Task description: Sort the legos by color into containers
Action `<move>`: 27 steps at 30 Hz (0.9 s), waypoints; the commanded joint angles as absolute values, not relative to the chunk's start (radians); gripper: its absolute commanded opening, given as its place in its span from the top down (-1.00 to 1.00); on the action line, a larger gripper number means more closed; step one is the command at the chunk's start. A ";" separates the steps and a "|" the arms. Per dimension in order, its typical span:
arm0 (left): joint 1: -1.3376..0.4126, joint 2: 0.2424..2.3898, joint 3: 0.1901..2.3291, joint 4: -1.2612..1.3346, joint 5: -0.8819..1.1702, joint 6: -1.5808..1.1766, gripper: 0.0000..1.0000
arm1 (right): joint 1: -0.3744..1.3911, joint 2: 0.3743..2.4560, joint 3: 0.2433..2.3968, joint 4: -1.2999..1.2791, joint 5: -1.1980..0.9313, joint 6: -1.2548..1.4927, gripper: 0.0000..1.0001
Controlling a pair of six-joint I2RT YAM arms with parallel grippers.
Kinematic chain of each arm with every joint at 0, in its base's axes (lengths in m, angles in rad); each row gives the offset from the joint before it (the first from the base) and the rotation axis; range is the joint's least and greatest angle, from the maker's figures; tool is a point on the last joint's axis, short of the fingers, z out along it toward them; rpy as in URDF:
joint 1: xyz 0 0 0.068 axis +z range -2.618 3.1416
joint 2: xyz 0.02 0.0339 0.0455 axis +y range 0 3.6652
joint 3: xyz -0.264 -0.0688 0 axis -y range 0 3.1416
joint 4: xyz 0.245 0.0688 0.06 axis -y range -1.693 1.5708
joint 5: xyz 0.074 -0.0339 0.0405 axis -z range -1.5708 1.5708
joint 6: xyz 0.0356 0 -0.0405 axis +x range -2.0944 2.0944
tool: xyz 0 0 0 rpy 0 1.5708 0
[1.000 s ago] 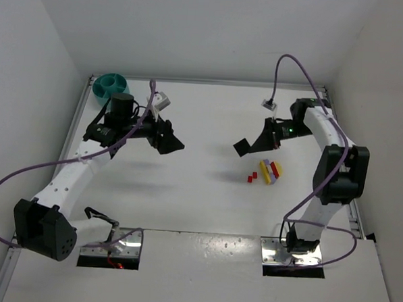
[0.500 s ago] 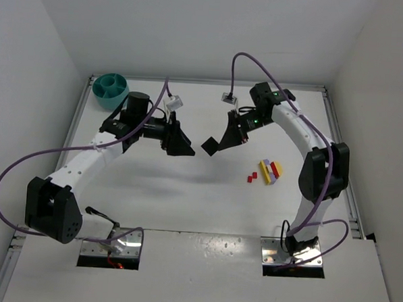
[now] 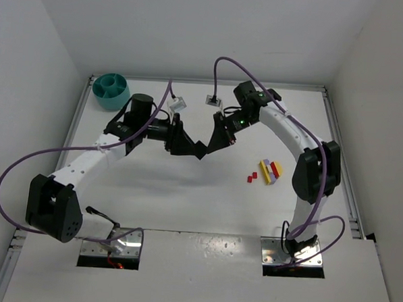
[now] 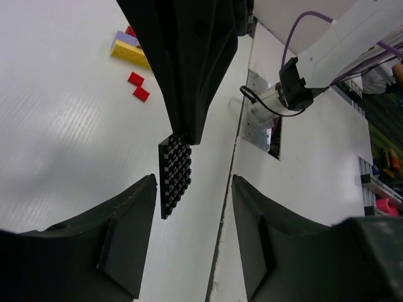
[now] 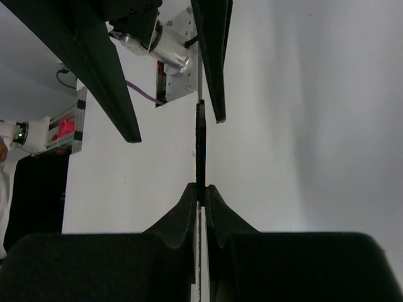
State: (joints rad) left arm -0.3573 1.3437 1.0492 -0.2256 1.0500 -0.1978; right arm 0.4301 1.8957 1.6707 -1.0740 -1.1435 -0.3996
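My right gripper [image 3: 211, 145] [image 5: 201, 189] is shut on a thin black studded plate [image 3: 202, 151] [image 4: 175, 179] [image 5: 201, 141], held above the table's middle. The left gripper [image 3: 192, 150] [image 4: 194, 189] faces it, open, with one finger on each side of the plate and a gap on both sides. Its fingers [image 5: 214, 56] show at the top of the right wrist view. The legos lie right of centre: a yellow and purple stack [image 3: 271, 170] [image 4: 129, 51] and two small red bricks [image 3: 253, 177] [image 4: 138, 86]. The teal bowl with the containers [image 3: 111, 89] stands at the far left corner.
Purple cables [image 3: 226, 61] arch over both arms. Metal base plates [image 3: 287, 251] sit at the table's near edge. White walls close in the table on the left, right and far sides.
Both arms swung in to the table's middle, the right one carrying the black plate. The left jaws narrowed and now straddle the plate.
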 commanded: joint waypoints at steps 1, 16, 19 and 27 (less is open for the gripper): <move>-0.376 1.339 1.037 -0.173 1.049 -0.202 -0.12 | 0.454 1.894 1.717 -1.058 -1.144 -0.400 1.00; -0.376 1.316 1.009 -0.164 0.991 -0.184 0.82 | 0.463 1.862 1.666 -0.965 -1.092 -0.310 0.62; -0.353 1.307 1.000 -0.187 0.982 -0.184 0.89 | 0.439 1.839 1.657 -0.937 -1.060 -0.276 0.26; -0.241 1.298 1.064 -0.325 0.827 -0.140 1.00 | 0.408 1.772 1.583 -0.850 -0.879 -0.190 0.03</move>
